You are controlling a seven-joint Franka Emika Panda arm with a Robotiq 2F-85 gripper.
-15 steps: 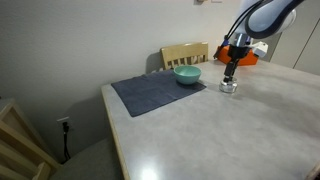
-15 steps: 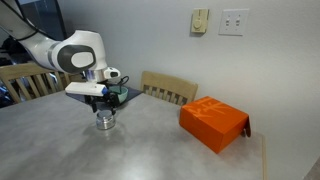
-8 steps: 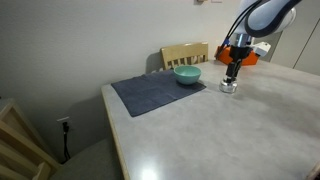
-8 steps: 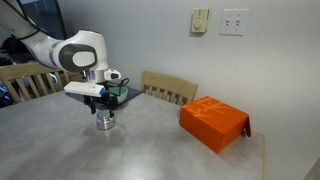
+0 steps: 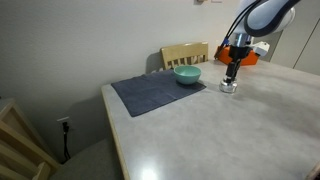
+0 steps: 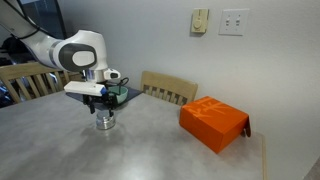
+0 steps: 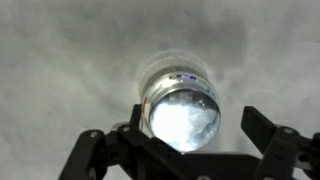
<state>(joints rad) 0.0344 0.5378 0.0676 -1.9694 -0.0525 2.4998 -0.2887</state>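
A small shiny metal cup (image 5: 229, 86) (image 6: 105, 122) stands upright on the grey table (image 5: 230, 135). My gripper (image 5: 230, 74) (image 6: 104, 108) hangs straight above it, pointing down, with the fingertips about level with the cup's rim. In the wrist view the cup's closed, shiny top fills the middle. The gripper (image 7: 196, 122) is open, with one black finger on either side of the cup. One finger (image 7: 138, 128) lies close to the rim, and the opposite finger (image 7: 262, 125) stands well apart from it. Nothing is gripped.
A teal bowl (image 5: 187, 74) sits on a dark grey mat (image 5: 150, 95) beside the cup. An orange box (image 6: 213, 123) (image 5: 246, 57) lies further along the table. Wooden chairs (image 5: 185, 53) (image 6: 168, 88) stand at the table's far edge, and another (image 5: 20, 145) stands near the corner.
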